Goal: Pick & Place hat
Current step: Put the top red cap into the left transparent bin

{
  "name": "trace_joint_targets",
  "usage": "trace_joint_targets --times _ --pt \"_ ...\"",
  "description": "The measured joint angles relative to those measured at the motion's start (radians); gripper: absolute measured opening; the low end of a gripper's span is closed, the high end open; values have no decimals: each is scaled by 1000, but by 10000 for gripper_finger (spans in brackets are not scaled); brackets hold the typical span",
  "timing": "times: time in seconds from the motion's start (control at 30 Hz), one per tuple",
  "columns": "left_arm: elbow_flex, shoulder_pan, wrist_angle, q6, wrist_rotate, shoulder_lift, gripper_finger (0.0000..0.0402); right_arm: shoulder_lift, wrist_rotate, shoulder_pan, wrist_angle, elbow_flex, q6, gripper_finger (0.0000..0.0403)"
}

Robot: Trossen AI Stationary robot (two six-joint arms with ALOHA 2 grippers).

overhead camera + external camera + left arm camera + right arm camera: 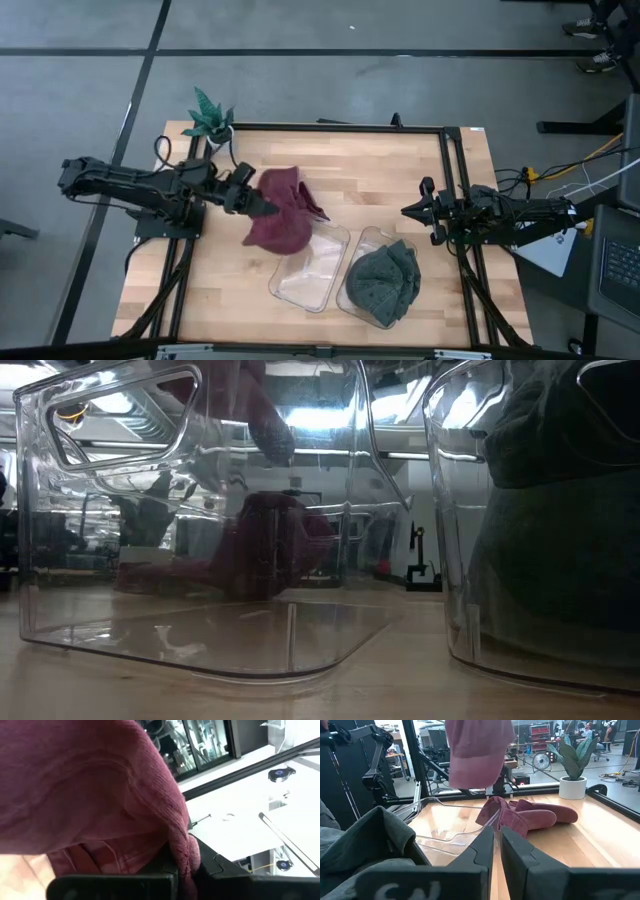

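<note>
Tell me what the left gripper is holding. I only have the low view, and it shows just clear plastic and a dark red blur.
Observer: The left gripper is shut on a maroon hat, with the fabric pinched between its fingers.
Operator: Say whether the hat is in the bin yet.
Observer: Not yet. The high view shows it at the far corner of the empty clear bin, not inside.
Operator: Report the other arm.
Observer: The right gripper waits at the table's right side, holding nothing.
</note>
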Motion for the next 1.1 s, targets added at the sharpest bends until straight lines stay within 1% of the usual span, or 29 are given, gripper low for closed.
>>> trace_joint_targets --times 0.23,0.47,0.67,0.83,1.1 --pt "0 -68 83 -55 -24 125 9 0 0 0 0 0 0 34" --pt "0 -124 92 -127 -59 243 10 0 0 0 0 0 0 34" --pt "0 -133 104 -197 -101 341 10 0 0 0 0 0 0 34" --pt "0 -133 123 -244 -110 431 10 0 0 0 0 0 0 34" --pt "0 -133 248 -332 -120 571 10 0 0 0 0 0 0 34"
